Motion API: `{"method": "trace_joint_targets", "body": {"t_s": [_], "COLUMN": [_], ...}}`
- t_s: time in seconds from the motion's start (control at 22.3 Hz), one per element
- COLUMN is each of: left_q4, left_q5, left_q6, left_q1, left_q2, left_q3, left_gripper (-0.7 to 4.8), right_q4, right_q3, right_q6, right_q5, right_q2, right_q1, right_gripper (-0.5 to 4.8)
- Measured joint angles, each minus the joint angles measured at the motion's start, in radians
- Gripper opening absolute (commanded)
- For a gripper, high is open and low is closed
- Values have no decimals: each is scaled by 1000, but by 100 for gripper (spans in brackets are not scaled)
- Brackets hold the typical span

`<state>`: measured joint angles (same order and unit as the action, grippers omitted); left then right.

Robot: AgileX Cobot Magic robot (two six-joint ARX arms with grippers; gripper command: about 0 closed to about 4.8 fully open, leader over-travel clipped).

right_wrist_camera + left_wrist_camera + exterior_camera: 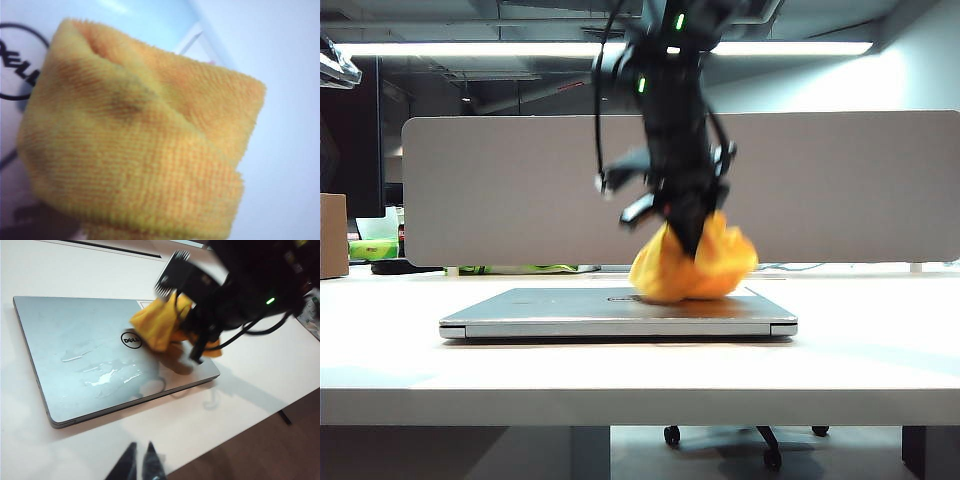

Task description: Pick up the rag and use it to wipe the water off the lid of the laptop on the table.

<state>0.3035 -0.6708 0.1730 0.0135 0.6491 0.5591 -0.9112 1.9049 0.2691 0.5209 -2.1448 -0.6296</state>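
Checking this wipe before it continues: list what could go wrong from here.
1. The right gripper pinches the soft orange-yellow rag near the dark oval logo; the clear water smears lie farther along the flat silver-grey lid, so a short stroke could miss them.
2. The rag hangs bunched, so little cloth may touch.
3. The left gripper is shut, off the laptop, so pushing might slide it.

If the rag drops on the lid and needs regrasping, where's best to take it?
Probably the raised bunched fold at the top of the rag, coming down at a slant as the right gripper does now; its soft heap on the lid offers no flat edge.
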Motion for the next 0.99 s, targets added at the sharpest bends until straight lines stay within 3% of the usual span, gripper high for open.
{"method": "trace_joint_targets", "body": {"t_s": [0.31,0.99], "left_q4": [0,0], "left_q5": [0,0], "left_q6": [0,0], "left_q1": [0,0], "left_q2": [0,0], "left_q3": [0,0], "left_gripper": [22,22], "right_q4": [-95,100], "right_q3": [-6,4], "right_q6": [93,106], "right_q5": [56,26], "right_q2": [-13,-95], "right_q1": [-3,-116], "right_gripper": [-8,-8]}}
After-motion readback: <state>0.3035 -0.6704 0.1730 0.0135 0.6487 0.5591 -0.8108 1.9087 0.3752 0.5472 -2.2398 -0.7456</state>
